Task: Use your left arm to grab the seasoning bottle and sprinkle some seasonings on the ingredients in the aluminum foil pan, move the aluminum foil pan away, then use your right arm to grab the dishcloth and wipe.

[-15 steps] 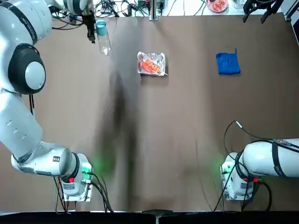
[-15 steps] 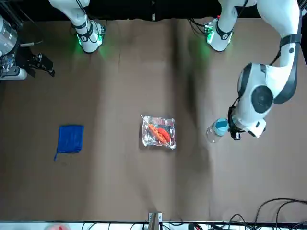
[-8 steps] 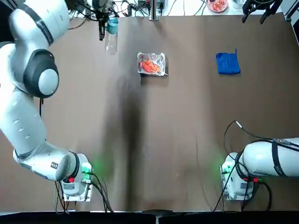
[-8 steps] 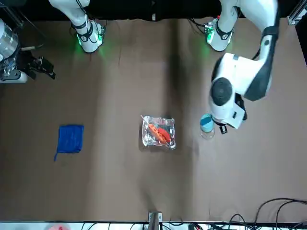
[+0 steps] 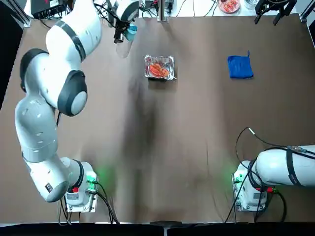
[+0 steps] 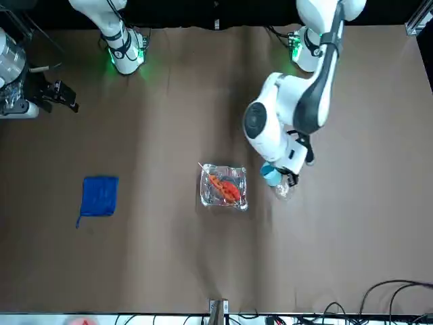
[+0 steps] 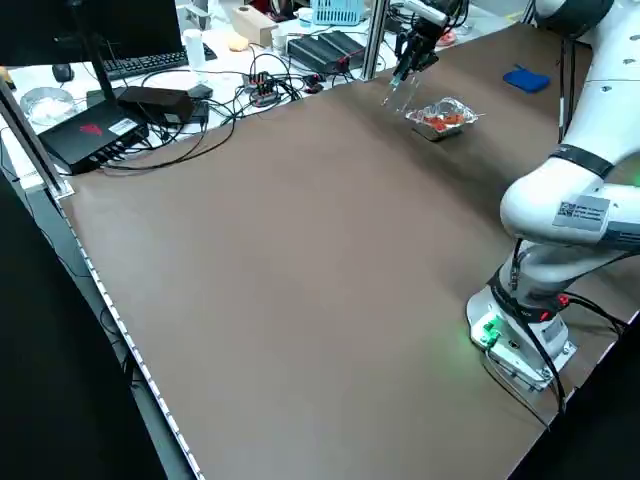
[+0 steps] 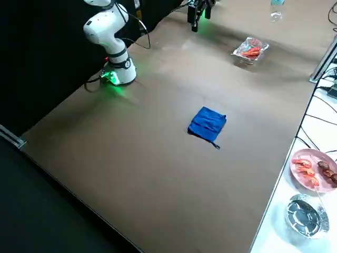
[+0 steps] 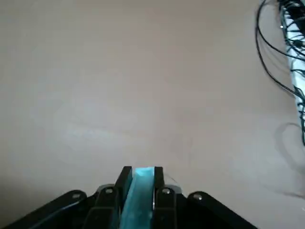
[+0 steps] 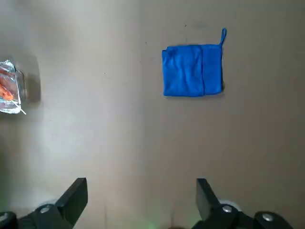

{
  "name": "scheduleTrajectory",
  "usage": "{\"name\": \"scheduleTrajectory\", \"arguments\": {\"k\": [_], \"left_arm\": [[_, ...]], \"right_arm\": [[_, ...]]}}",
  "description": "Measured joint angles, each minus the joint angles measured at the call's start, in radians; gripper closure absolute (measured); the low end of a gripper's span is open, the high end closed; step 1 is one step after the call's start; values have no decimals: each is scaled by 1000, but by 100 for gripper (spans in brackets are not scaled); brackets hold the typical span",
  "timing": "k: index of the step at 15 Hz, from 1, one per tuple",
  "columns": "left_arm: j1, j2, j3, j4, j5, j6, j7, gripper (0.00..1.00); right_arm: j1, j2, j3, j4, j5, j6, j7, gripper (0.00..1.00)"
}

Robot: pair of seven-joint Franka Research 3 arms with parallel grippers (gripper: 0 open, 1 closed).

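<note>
top view: upper left, my left gripper [image 5: 121,38] clasps the seasoning bottle [image 5: 125,45], seemingly mid-carry; sprinkling needs it above the pan [image 5: 170,63].

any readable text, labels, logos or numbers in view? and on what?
None that I can read.
Too small: pale label on the left arm.
Too small: white sticker on the black box, plus a red mark beside it.
No lettering shows on the seasoning bottle, foil pan or dishcloth.
</note>
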Motion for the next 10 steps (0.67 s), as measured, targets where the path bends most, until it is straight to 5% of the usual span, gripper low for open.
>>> {"name": "scheduleTrajectory", "arguments": {"k": [4, 10], "left_arm": [[-68, 82, 49, 95, 1, 0, -2, 77], [-188, 159, 154, 121, 3, -27, 5, 77]], "right_arm": [[-3, 0, -3, 0, 17, -1, 1, 0], [-12, 0, -7, 0, 35, -2, 1, 0]]}}
